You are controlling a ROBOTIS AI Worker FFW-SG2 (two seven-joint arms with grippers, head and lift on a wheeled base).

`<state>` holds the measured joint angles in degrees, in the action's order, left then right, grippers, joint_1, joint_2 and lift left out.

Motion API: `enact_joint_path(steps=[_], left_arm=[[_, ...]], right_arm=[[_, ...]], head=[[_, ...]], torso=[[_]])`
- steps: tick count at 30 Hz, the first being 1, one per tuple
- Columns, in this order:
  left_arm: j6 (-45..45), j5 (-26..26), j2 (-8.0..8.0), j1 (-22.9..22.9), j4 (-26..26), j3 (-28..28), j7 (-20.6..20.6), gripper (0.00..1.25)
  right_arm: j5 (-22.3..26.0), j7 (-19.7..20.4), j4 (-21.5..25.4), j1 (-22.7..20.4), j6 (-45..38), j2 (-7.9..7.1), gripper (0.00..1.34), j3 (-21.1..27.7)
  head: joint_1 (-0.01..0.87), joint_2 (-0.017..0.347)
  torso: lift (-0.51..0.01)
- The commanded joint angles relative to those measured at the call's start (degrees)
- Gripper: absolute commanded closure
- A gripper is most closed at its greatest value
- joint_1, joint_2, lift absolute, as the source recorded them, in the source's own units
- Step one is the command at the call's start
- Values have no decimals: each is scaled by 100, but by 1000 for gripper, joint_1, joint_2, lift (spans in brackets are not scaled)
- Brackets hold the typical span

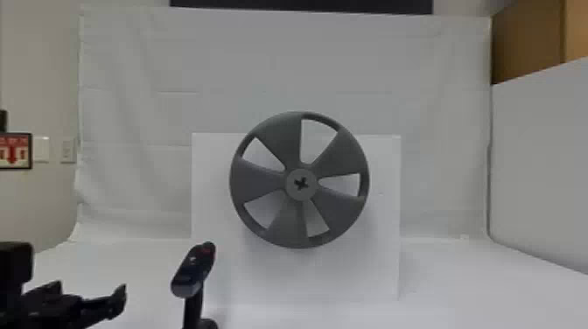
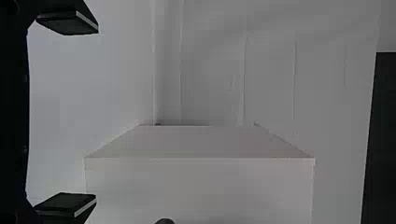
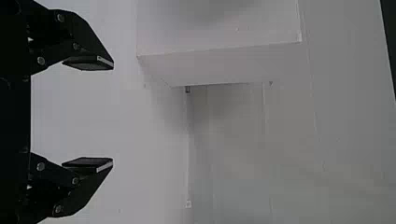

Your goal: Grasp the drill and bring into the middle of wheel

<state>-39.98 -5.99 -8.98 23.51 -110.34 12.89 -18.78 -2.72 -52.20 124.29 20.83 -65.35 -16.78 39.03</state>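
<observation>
One drill [image 1: 193, 270], one wheel [image 1: 284, 140], head view

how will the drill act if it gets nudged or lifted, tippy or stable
The drill may well tip if pushed up high, as its long, bulky head sits on a slim, upright handle. It looks rigid, so it probably won't sag when lifted. Gripped low, it might swing top-heavy, given that bulk above.
</observation>
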Motion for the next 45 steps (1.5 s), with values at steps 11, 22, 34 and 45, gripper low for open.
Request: enact_joint_path(steps=[11, 22, 34, 45], left_arm=[[-54, 2, 1, 13, -40, -50, -3, -2], [-54, 2, 1, 13, -40, -59, -3, -2], [-54, 28, 1, -5, -40, -59, -3, -2], [-54, 37, 1, -5, -40, -41, -3, -2]], right_arm=[[9, 0, 8, 9, 5, -10, 522, -10], [9, 0, -1, 9, 5, -18, 522, -18], [9, 0, -1, 9, 5, -45, 522, -45], [0, 0, 8, 18, -4, -53, 522, -54]], head=[[0, 0], [0, 0], [0, 0], [0, 0]], torso=[[-406], [-406], [-406], [-406]])
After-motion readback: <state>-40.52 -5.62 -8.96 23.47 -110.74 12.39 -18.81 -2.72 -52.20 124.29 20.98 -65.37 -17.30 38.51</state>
